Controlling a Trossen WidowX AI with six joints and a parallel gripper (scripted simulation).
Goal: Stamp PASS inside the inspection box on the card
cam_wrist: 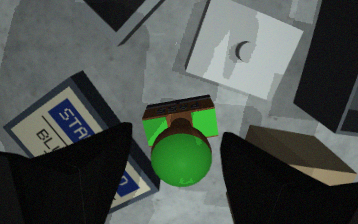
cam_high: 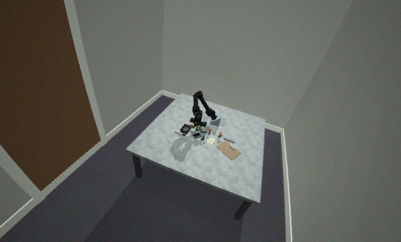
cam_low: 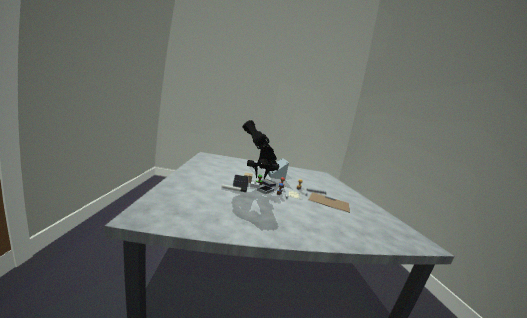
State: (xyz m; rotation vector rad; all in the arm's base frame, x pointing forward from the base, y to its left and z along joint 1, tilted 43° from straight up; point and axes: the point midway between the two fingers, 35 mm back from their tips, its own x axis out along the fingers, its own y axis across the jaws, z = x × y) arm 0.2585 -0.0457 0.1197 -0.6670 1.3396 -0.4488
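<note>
A green-knobbed stamp point(cam_wrist: 181, 160) point(cam_low: 260, 178) point(cam_high: 197, 128) stands on the bench, with small dark lettering on its side that I cannot read surely. My gripper point(cam_wrist: 177, 136) point(cam_low: 261, 176) is partly open above it, one finger to each side in the wrist view, with gaps on both sides of the knob. A pad case point(cam_wrist: 68, 112) labelled STAMP and BLUE lies at the left in the wrist view, partly hidden by the left finger. The cream card point(cam_high: 211, 141) point(cam_low: 294, 194) lies nearer the front; its box is too small to make out.
Stamps with red point(cam_high: 210, 130) point(cam_low: 282, 179), orange point(cam_high: 220, 133) point(cam_low: 300, 182) and blue point(cam_high: 203, 136) point(cam_low: 281, 185) knobs stand nearby. A tan block point(cam_wrist: 326, 172) is beside the right finger. A white square piece point(cam_wrist: 281, 45) and a black tray point(cam_wrist: 326, 65) lie beyond. A brown clipboard point(cam_high: 228, 151) point(cam_low: 329, 203) lies right.
</note>
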